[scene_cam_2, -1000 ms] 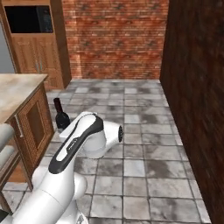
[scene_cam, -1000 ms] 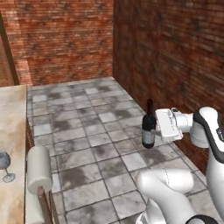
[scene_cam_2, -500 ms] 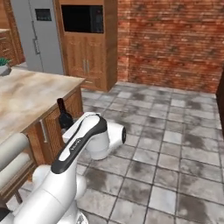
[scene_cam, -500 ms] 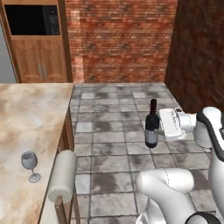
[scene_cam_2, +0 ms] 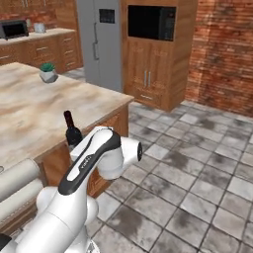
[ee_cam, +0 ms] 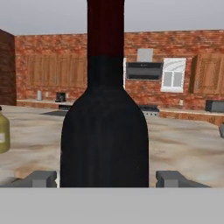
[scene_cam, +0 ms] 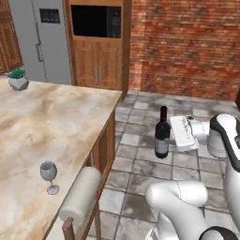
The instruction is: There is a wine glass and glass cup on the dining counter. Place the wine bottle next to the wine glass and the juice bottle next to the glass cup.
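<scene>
Left base view: arm reaches level off counter side, fingers [ee_cam: 170, 178] clamped around upright wine bottle [scene_cam: 162, 135].

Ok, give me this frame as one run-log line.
gripper: shut on wine bottle | bottle: upright, held off the floor beside dining counter | wine glass: standing near counter edge | placement: not yet done

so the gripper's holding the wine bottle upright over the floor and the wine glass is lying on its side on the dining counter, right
Not quite: the wine glass stands upright on its foot on the dining counter, as the left base view shows. The rest holds: the gripper holds the wine bottle upright over the floor.
</scene>
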